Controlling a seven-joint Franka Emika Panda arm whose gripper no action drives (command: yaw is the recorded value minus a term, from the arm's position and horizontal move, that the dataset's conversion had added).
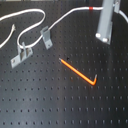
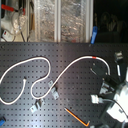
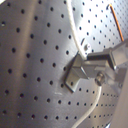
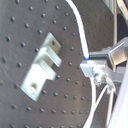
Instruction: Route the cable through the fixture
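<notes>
- The gripper (image 4: 92, 66) is seen in the second wrist view with its jaws drawn narrow on the cable (image 4: 78, 22), which appears to be pinched just at the tips. With so shallow a hold, the cord could be pulled free under tension.
- The red band (image 2: 95, 59) lies well back along the cable from the held stretch. If the slack is dragged, the long loops could be caught on the two-upright bracket (image 2: 37, 106) or the bent bracket (image 2: 54, 93).
- The fixture (image 2: 118, 56) is taken to be the small grey strip near the second exterior view's right edge, apart from the cable. Being narrow, it could easily be missed or struck.
- The orange rod (image 1: 80, 72) is left well apart from the cable.
- A black perforated board (image 1: 45, 100) serves as the surface.
- Beyond the board, cluttered shelving (image 2: 60, 20) is seen in the second exterior view.
</notes>
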